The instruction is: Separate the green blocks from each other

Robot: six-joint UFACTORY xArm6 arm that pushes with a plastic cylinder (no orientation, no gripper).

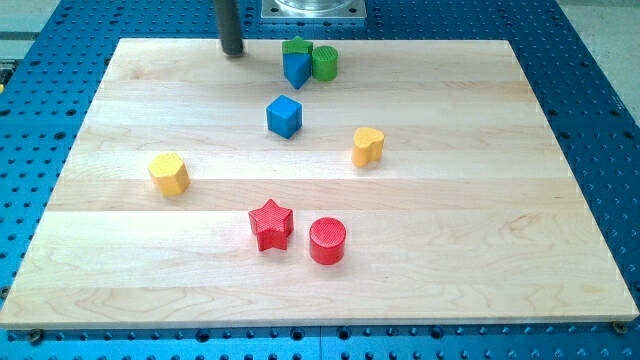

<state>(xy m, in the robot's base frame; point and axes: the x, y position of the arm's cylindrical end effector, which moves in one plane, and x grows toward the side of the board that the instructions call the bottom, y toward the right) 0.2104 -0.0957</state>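
Camera view: we see our rod coming down from the view's top, and my tip [233, 52] rests on the table [480, 260] near its top edge. This end effector is a plain rod with nothing to clench or release, and it holds nothing.

The two green blocks sit together at the table's top edge, to the view's right of my tip and apart from it. The green cylinder [325, 63] is the farther one. The other green block [295, 46], shape unclear, is partly hidden behind a blue block [296, 70] with a pointed lower end. These three stand close against one another; whether the two green ones touch, we cannot tell.

Below this group lies a blue cube [284, 116], standing alone. A yellow heart-shaped block [367, 146] is toward the view's right, and a second yellow block [169, 173] toward the left. Near the view's bottom, a red star [270, 224] and a red cylinder [327, 240] stand just beside each other.
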